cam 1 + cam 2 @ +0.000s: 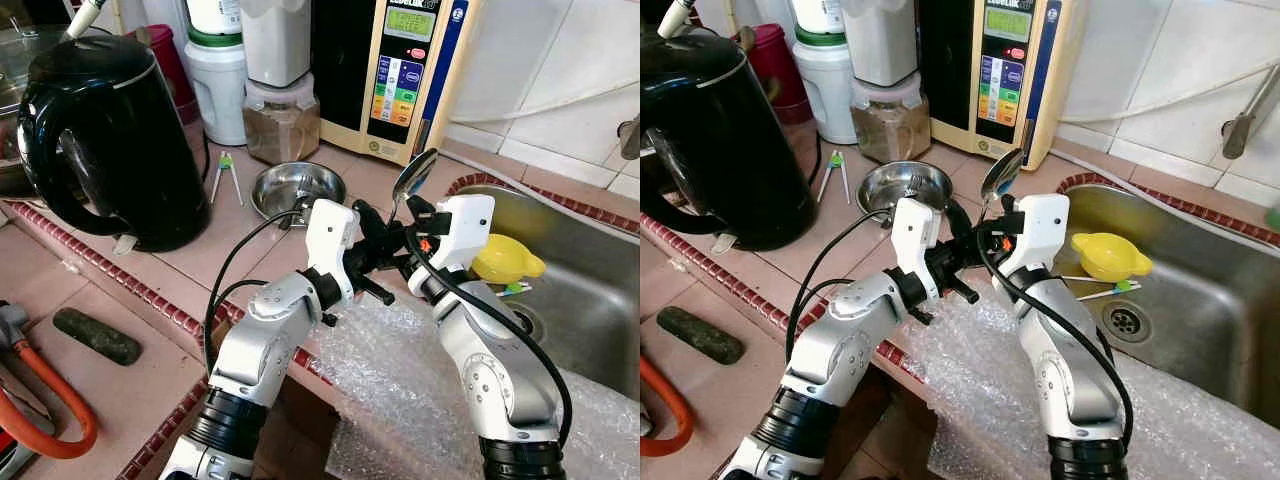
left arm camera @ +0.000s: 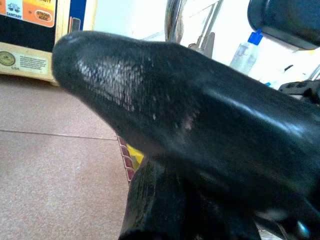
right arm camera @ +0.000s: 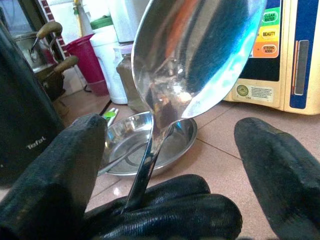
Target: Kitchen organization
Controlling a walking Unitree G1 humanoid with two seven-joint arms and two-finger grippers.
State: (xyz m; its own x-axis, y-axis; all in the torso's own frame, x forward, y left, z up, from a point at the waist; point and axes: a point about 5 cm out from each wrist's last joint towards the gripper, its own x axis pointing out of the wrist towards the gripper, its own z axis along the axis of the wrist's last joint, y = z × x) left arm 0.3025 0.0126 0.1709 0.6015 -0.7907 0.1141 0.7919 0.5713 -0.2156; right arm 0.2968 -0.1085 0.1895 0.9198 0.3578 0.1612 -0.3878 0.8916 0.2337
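A steel spoon (image 1: 414, 172) stands upright above the counter's front edge, its bowl uppermost. My left gripper (image 1: 385, 250) reaches in from the left and is shut on the lower part of the handle. In the right wrist view the spoon (image 3: 195, 55) rises between my right gripper's (image 3: 172, 127) two fingers. Those fingers stand wide apart and clear of the handle, with the left gripper's fingers (image 3: 165, 205) clamped below. Behind the spoon, a shallow steel bowl (image 1: 297, 188) sits on the tiled counter.
A black kettle (image 1: 110, 140) stands at the left, with jars and a water machine (image 1: 400, 70) along the back wall. The sink (image 1: 590, 300) at the right holds a yellow squeezer (image 1: 505, 260). Bubble wrap (image 1: 400, 380) lies under the arms. Small tongs (image 1: 226, 175) lie near the bowl.
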